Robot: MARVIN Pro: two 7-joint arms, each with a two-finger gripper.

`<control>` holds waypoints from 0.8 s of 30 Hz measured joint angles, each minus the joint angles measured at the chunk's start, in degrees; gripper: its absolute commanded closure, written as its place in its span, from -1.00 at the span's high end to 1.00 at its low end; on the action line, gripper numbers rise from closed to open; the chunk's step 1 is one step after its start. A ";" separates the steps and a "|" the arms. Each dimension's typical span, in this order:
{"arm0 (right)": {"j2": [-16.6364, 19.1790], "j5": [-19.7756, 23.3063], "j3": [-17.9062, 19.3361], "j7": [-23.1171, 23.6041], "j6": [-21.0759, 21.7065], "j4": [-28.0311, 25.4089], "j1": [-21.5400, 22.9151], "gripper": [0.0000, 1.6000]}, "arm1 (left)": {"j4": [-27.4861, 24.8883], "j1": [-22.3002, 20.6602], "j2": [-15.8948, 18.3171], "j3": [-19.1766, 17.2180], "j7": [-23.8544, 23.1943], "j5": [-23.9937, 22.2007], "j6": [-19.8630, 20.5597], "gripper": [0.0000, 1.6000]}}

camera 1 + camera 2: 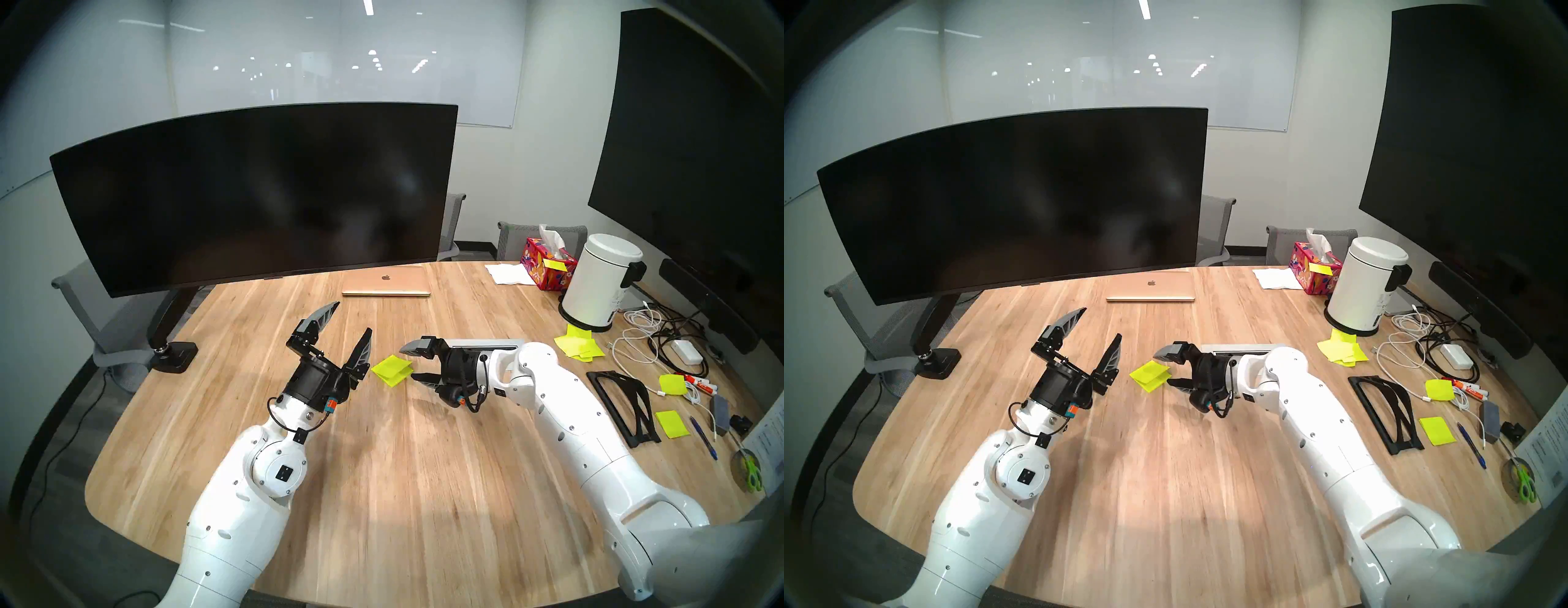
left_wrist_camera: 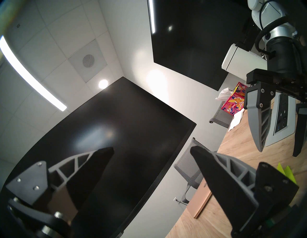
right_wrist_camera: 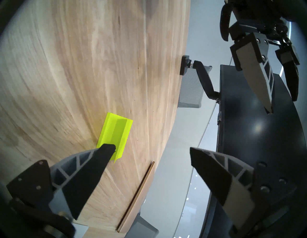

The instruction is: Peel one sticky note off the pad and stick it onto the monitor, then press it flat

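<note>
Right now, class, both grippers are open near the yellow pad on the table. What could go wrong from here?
1. The pad lies loose with a sheet lifted or folded; the right gripper might lift the whole pad, not one note.
2. The left gripper is not holding the pad, so it may slide on the table.
3. The blank monitor stands well behind; a peeled note could curl in transit.

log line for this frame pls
phase: reach pad | left gripper: open, empty, raised | right gripper: open, at pad | monitor: bare
</note>
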 measured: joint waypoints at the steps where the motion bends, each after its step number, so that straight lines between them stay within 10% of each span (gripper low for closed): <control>1: -0.06 -0.05 0.01 -0.08 0.00 0.14 0.07 1.00 | 0.00 0.00 0.00 0.00 0.00 0.00 0.00 1.00; 24: -2.51 -0.11 -0.26 -0.41 -0.62 5.43 2.56 1.00 | 0.00 0.00 -0.01 -0.01 0.00 0.00 -0.01 1.00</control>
